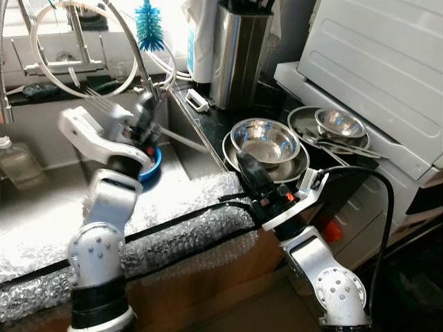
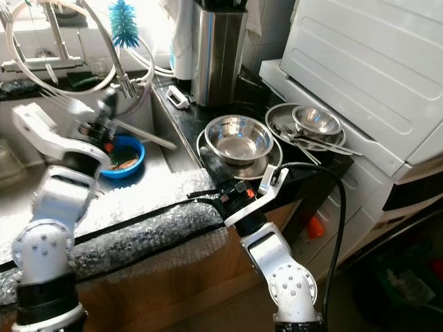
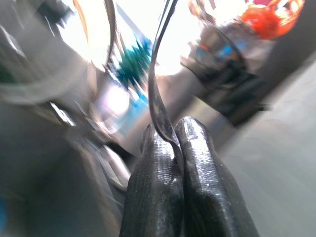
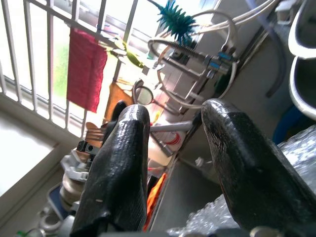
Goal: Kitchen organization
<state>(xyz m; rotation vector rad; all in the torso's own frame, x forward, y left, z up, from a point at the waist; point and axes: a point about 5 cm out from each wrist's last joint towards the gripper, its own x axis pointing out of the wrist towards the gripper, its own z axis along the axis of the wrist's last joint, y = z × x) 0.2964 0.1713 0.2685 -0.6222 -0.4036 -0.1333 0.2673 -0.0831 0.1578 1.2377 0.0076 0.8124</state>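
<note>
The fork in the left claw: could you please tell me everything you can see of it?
The fork looks like thin silvery metal, with a slim curved handle and tines pointing away from the robot toward the window. The left claw is shut on the fork's middle, its two black fingers pressed together around it. It is held over the steel sink, above and behind the blue bowl, touching nothing else. The wrist view is blurred, so finer detail is lost.

Your left pincer (image 1: pixel 142 114) is raised over the sink (image 1: pixel 41 200), gripping a fork (image 1: pixel 104 102) whose tines point away from the blue bowl (image 1: pixel 151 163) just below it. Right of the sink, your right pincer (image 1: pixel 247 164) sits at the near rim of the stacked steel bowls (image 1: pixel 266 142) on the table (image 1: pixel 208 121).
</note>
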